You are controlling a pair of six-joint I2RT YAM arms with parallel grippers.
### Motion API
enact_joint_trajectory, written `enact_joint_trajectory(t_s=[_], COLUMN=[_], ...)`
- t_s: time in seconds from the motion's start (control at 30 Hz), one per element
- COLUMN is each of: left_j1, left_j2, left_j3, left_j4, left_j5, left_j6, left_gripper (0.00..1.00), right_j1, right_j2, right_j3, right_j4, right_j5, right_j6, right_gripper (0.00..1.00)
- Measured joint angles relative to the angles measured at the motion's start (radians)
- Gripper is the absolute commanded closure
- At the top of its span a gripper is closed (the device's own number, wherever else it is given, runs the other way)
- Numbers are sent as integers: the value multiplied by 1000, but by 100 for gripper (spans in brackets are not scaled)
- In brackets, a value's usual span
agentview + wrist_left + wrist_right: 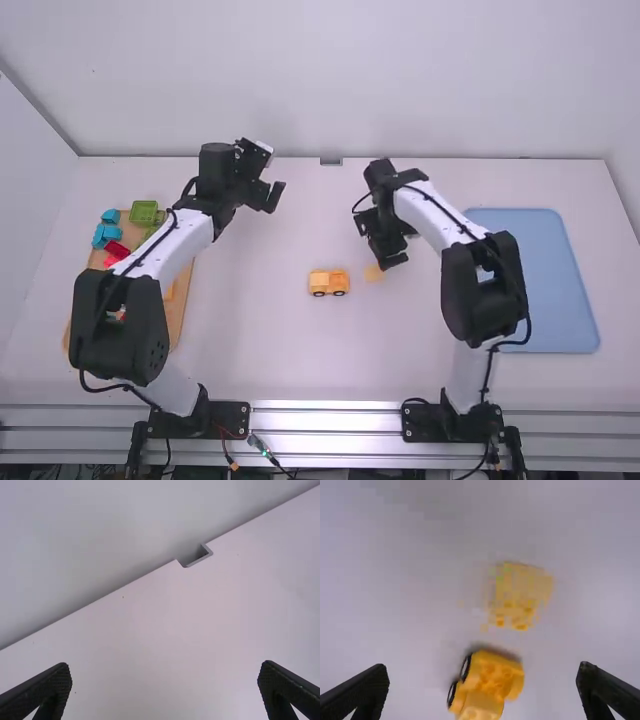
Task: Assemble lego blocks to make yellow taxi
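High view: yellow car (pixel 328 283) sits well inside table edges (pixel 480 162).

Pale tabletop (pixel 165 640), small edge notch (pixel 197 557), two parted black fingers (pixel 52 685)

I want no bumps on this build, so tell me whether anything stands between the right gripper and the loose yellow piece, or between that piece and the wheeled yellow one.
Nothing visible does. The right gripper hangs open near the loose yellow piece, nothing between; a stretch of table separates that piece from the wheeled one.
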Motion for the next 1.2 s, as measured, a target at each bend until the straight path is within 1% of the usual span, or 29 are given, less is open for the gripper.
enact_joint_trajectory(t_s=[0.03,0.1,0.13,0.2,0.23,0.3,0.33,0.4,0.43,0.5,0.6,0.7,0.77,0.8,0.83,0.87,0.9,0.93,1.0,1.03,1.1,1.2], left_j1=[0,0,0,0,0,0,0,0,0,0,0,0,0,0,0,0,0,0,-1,-1,-2,-3], left_j2=[0,0,0,0,0,0,0,0,0,0,0,0,0,0,0,0,0,0,0,0,0,0], left_j3=[0,0,0,0,0,0,0,0,0,0,-1,-1,-3,-4,-9,-13,-20,-23,-35,-36,-50,-58], left_j4=[0,0,0,0,0,0,0,-1,-1,-13,-28,-26,-26,-24,-21,-18,-14,-10,10,11,30,27], left_j5=[0,-1,0,0,0,0,-1,0,-2,-13,-36,-65,-77,-79,-83,-84,-87,-87,-91,-91,-91,-91], left_j6=[0,0,0,0,0,0,0,0,0,-1,0,-1,-1,-1,-1,-1,-1,-1,-1,-1,-1,0], left_gripper=[1,1,1,1,1,1,1,1,1,1,1,1,1,1,1,1,1,1,0,1,1,1], right_j1=[-7,-34,-42,-64,-75,-88,-100,-114,-126,-146,-167,-187,-195,-195,-195,-195,-198,-198,-203,-204,-218,-237], right_j2=[0,0,0,0,0,0,0,0,0,0,0,0,0,0,0,0,0,0,0,0,0,0], right_j3=[23,103,121,157,165,166,166,166,166,166,166,166,166,166,166,166,166,166,166,166,166,166], right_j4=[-9,-40,-46,-52,-42,-11,38,89,121,135,151,200,201,198,176,141,56,19,-108,-124,-239,-300], right_j5=[-5,-18,-19,-16,-6,13,36,67,95,127,142,123,46,32,-21,-72,-163,-203,-336,-354,-487,-577], right_j6=[-50,-276,-355,-612,-752,-922,-1092,-1267,-1407,-1584,-1742,-1910,-2065,-2084,-2160,-2233,-2367,-2433,-2644,-2672,-2887,-3048], right_gripper=[1,1,1,1,1,1,1,1,1,1,1,1,1,1,1,1,1,1,1,1,1,1])
